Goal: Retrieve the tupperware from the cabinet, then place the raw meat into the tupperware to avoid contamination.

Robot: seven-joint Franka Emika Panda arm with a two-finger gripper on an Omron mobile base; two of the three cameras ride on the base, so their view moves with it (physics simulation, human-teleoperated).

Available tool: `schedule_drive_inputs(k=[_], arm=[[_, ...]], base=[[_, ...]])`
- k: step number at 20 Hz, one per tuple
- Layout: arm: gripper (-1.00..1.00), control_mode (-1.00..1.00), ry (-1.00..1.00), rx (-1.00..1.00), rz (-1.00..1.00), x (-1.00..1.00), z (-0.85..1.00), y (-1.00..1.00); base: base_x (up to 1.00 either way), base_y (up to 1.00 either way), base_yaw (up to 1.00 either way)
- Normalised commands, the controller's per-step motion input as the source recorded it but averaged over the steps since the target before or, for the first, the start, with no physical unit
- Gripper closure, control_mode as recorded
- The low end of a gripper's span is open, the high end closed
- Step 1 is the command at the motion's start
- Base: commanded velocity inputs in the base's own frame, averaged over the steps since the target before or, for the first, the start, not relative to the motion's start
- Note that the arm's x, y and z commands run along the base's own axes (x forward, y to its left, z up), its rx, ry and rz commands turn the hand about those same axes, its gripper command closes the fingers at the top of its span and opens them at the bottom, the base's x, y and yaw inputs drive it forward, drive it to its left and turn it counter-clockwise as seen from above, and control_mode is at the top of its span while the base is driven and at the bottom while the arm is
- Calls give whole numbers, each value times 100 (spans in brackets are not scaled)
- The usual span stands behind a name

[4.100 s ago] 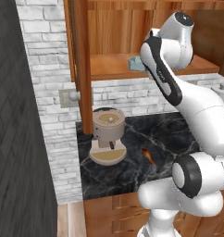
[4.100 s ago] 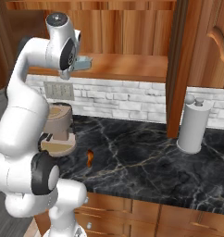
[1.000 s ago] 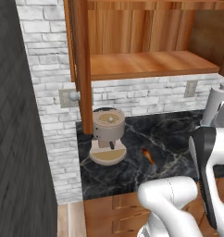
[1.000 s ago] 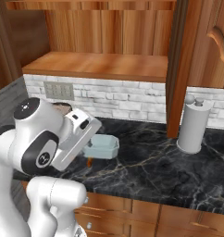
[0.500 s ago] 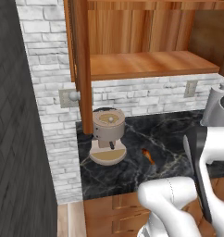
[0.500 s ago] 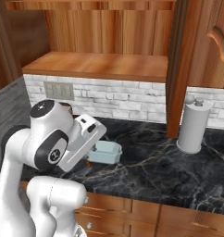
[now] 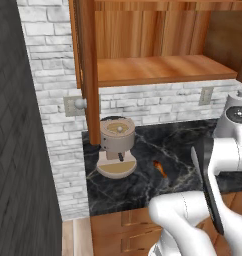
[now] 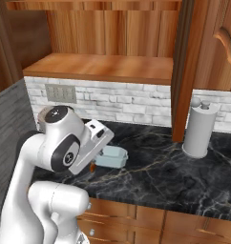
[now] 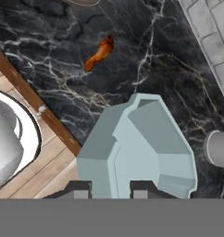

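Countertop point(image 8: 184, 176) black marble, white brick behind; hand point(image 9: 109, 192) grips tupperware point(image 9: 141, 148).

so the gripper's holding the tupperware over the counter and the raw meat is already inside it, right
Not quite. The raw meat is not in the tub: the hand view shows it lying on the dark marble counter, apart from the tupperware, whose inside shows nothing but pale blue plastic. The rest holds: the gripper is closed on the tub's rim, and the right base view shows the tub low over the counter.
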Motion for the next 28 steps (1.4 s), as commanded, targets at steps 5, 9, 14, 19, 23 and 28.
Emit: schedule_drive_inputs(k=[5,9,14,19,23,28], arm=[[100,-100,-5,0,0,45,-48,0],[100,-100,-1,0,0,48,-58,11],[100,-100,-1,0,0,49,-55,11],[100,-100,-3,-1,0,46,-46,0],[100,-100,-1,0,0,48,-50,-1],[100,-100,0,0,0,43,-48,0]], base=[[0,0,0],[0,0,0],[0,0,0],[0,0,0],[0,0,0],[0,0,0]])
